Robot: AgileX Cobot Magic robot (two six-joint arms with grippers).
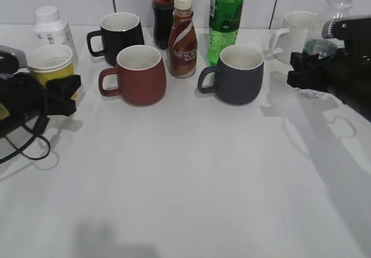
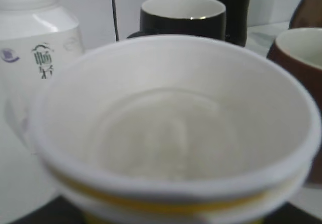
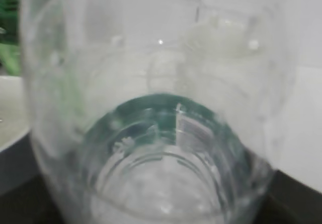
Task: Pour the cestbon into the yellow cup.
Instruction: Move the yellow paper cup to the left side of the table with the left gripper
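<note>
The yellow cup, with its white rim and white empty inside, is held just above the table at the far left and fills the left wrist view. My left gripper sits around its lower part, with dark fingers on both sides, shut on it. The cestbon, a clear bottle with a clear cap, is held upright off the table at the far right and fills the right wrist view, where a bit of its dark green label shows. My right gripper is at its body, shut on it. The fingertips are hidden in both wrist views.
Between the arms stand a dark red mug, a grey mug, a black mug, a white mug, a brown Nescafe bottle, a bright green bottle, a dark cola bottle and a white jar.
</note>
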